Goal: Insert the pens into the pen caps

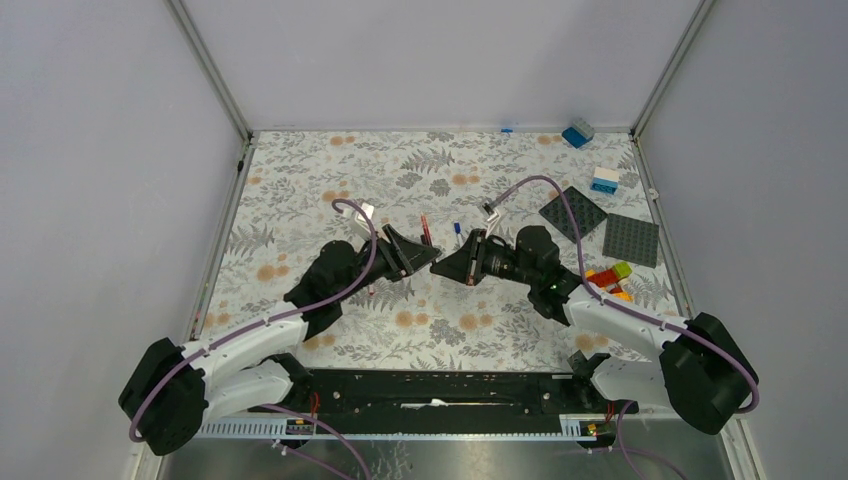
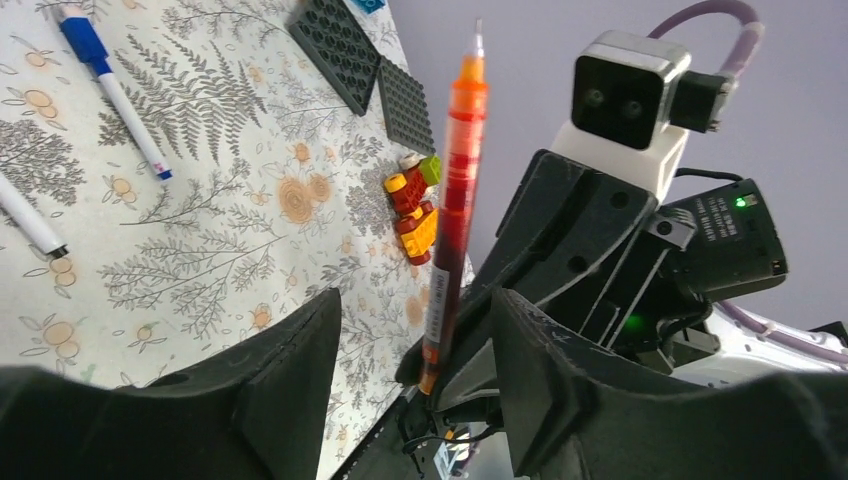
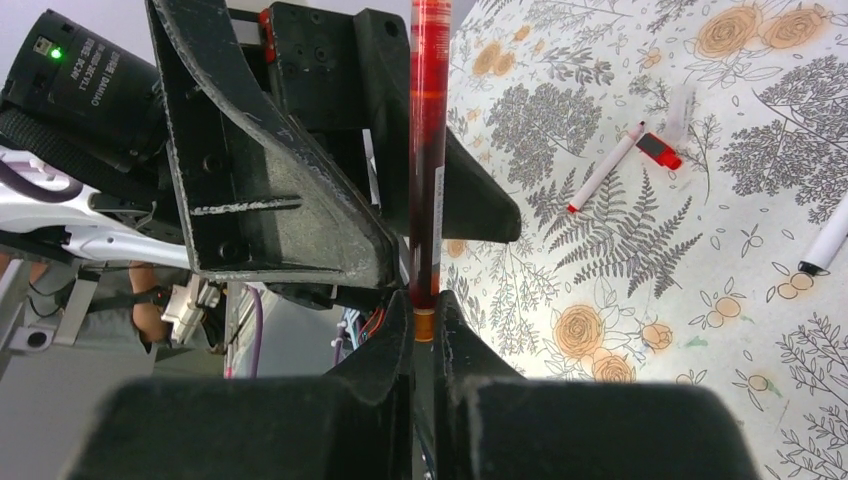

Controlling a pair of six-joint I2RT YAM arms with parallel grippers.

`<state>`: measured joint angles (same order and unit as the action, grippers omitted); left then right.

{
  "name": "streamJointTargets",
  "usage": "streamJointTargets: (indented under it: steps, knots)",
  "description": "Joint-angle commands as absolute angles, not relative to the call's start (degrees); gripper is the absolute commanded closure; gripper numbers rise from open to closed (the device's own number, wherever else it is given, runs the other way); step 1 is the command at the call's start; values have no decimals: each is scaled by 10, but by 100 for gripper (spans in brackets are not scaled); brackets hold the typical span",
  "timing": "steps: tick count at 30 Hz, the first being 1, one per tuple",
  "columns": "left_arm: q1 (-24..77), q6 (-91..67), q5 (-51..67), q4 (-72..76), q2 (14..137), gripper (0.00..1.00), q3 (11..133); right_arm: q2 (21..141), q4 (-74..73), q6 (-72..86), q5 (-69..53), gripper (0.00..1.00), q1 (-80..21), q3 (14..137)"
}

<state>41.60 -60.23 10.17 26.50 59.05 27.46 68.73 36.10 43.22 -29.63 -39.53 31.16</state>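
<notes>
The red translucent plastic pen [image 2: 455,200] looks glossy and smooth, its barrel see-through over a darker fill. The left arm's black plastic fingers [image 2: 290,380] are matt and faintly grainy, scuffed pale along the edges; the right arm's black plastic fingers [image 3: 390,350] show the same dull, scratched finish. The table [image 1: 300,180] wears a matt floral-printed covering, cloth or paper I cannot tell. The dark grey studded plastic plates [image 1: 572,213] look dull, the small coloured plastic toy bricks [image 2: 415,205] shiny. The white plastic pen with a blue end [image 2: 115,95] is smooth — as is the white plastic camera housing [image 2: 625,100].
</notes>
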Motion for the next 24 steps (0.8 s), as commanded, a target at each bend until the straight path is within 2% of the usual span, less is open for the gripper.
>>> streamJointTargets:
  steps: [1, 16, 21, 24]
  knots:
    - [412, -573, 85, 250, 570, 43, 295, 682, 343, 393, -338, 100, -393, 348]
    - [389, -535, 70, 196, 571, 49, 347, 682, 312, 366, -371, 100, -400, 357]
    - [386, -540, 68, 198, 571, 60, 346, 685, 303, 356, -378, 100, -405, 361]
    - [385, -543, 69, 200, 570, 71, 346, 685, 296, 351, -381, 100, -407, 364]
